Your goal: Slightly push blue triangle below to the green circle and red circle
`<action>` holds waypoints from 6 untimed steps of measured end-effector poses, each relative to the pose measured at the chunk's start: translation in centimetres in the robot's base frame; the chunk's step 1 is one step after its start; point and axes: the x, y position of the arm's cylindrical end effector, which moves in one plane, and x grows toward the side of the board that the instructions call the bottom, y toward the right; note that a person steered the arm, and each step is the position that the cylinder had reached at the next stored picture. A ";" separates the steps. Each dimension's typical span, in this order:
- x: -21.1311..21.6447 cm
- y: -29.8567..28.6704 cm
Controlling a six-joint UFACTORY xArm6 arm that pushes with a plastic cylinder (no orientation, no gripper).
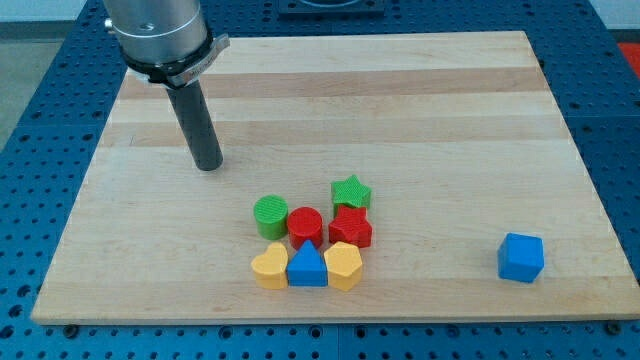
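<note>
The blue triangle (307, 266) lies near the view's bottom, between a yellow heart (270, 267) on its left and a yellow hexagon (343, 265) on its right. The red circle (305, 224) sits just above it and touches it. The green circle (270, 216) is up and to the left of it, beside the red circle. My tip (208, 164) stands on the board well up and to the left of the cluster, apart from every block.
A green star (351, 192) and a red star (350, 228) sit at the cluster's right. A blue cube (521, 257) lies alone at the view's lower right. The wooden board (400, 100) ends just under the yellow blocks.
</note>
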 end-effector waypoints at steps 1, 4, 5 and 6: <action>2.1 0.0; 7.7 -0.7; 10.4 -0.8; 12.9 -0.7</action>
